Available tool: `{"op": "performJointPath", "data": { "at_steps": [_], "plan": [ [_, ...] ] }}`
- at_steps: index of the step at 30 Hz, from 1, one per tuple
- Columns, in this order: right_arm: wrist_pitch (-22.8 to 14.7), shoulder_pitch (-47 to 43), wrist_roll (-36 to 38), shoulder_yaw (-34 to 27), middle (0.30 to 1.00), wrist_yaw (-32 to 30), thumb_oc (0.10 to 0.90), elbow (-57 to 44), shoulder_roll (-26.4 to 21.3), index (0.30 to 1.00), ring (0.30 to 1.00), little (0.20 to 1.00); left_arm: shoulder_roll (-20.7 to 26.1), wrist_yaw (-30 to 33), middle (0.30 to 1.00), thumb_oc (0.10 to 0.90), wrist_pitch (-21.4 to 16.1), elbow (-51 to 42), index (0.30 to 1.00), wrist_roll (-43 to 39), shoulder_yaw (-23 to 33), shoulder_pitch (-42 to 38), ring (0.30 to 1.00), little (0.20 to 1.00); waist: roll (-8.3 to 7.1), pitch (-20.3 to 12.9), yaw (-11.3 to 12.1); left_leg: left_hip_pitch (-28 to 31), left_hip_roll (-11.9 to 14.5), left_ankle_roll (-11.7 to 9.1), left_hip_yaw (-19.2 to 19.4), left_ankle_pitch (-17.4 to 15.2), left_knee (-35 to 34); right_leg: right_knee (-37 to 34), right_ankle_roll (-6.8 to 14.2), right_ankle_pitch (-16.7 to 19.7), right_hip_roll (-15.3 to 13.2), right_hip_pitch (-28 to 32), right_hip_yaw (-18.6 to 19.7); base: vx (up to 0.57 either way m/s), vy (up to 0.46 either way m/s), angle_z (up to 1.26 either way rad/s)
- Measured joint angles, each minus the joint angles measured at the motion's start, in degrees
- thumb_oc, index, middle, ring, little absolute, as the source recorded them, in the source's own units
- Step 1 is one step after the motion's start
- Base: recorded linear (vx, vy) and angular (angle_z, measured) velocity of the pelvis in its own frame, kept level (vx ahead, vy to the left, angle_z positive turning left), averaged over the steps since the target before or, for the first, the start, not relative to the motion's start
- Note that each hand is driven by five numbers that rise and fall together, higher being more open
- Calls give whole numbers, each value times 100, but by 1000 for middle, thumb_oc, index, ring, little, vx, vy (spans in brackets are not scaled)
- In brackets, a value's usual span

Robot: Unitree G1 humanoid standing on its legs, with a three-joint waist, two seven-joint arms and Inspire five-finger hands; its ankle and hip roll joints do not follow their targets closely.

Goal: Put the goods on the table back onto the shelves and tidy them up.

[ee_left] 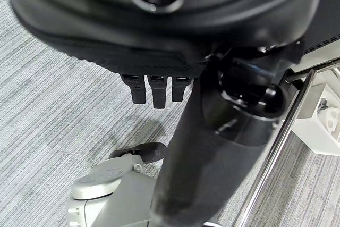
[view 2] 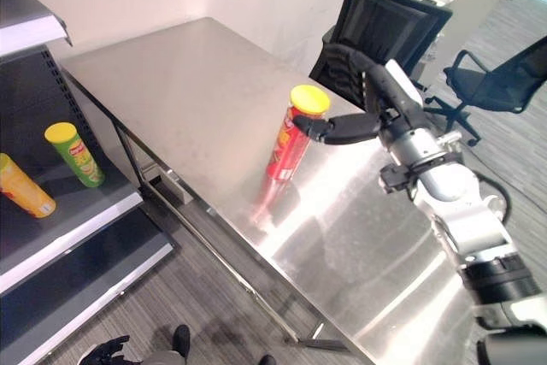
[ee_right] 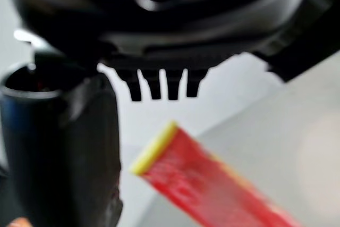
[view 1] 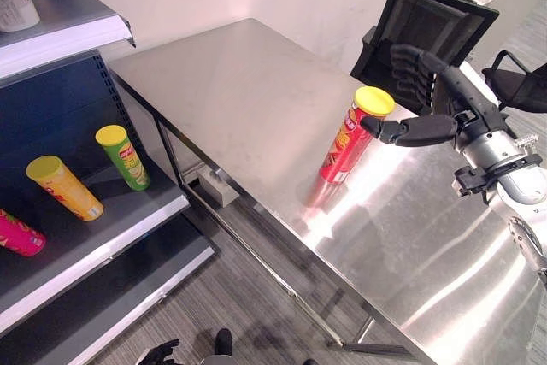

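One red can stands on the counter, and the right hand, fingers spread wide and empty, flanks its yellow-lidded top, apparently ready to grasp it for shelving.

The right hand reaches forward with fingers spread (thumb extended leftward), while the left hand hangs low.

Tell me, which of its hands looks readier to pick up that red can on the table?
The right hand, probably. It sits open right beside the red can, thumb by the yellow lid, fingers past it. The left hand hangs low over the carpet, away from the table.
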Motion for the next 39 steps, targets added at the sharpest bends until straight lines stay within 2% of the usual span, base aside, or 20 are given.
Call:
{"op": "performJointPath", "data": {
  "at_steps": [7, 13, 15, 24, 30, 39],
  "plan": [
    [67, -155, -28, 532, 900, 41, 800, 294, -148, 900, 900, 900, 3, 0, 900, 800, -5, 3, 900, 0, -15, -6, 900, 900, -3, 2, 46, -21, 9, 0, -2, 0, 0, 0, -5, -5, 7, -23, -1, 0, 0, 0],
    [67, -173, -21, 638, 900, 116, 800, 293, -146, 900, 900, 900, 3, -1, 900, 800, -16, 0, 900, -3, -40, -14, 900, 900, -9, 5, 123, -46, 6, 26, -11, 18, 0, 0, -6, -6, 9, -40, -13, 0, 0, 0],
    [78, -399, -9, 860, 900, 120, 800, 493, -146, 900, 900, 900, 17, 1, 900, 800, -34, 8, 900, -4, -39, -24, 900, 900, -46, 24, 117, -66, 8, -2, -30, 3, 0, 0, -6, -6, 11, -50, -18, 7, 1, 4],
    [185, -834, 55, 1014, 900, 109, 800, 926, -124, 900, 900, 900, 73, 17, 900, 800, -39, 9, 900, -25, -40, -46, 900, 900, -177, 91, 175, -122, 9, 12, -122, 34, 1, -1, -4, -19, 24, -59, -143, 5, 2, 4],
    [214, -997, 177, 1105, 900, 109, 800, 943, -124, 900, 900, 900, 78, 17, 900, 800, -38, 10, 900, -57, -44, -49, 900, 900, -178, 94, 183, -132, 9, 11, -121, 34, 1, -1, -5, -19, 24, -70, -141, 0, 0, 0],
    [224, -1460, 359, 1603, 900, 121, 800, 960, -125, 900, 900, 900, 89, 16, 900, 800, -36, 6, 900, -58, -58, -53, 900, 900, -177, 95, 137, -131, 11, 11, -119, 35, 1, -1, -5, -19, 25, -73, -138, 0, 0, 0]
  ]
}}
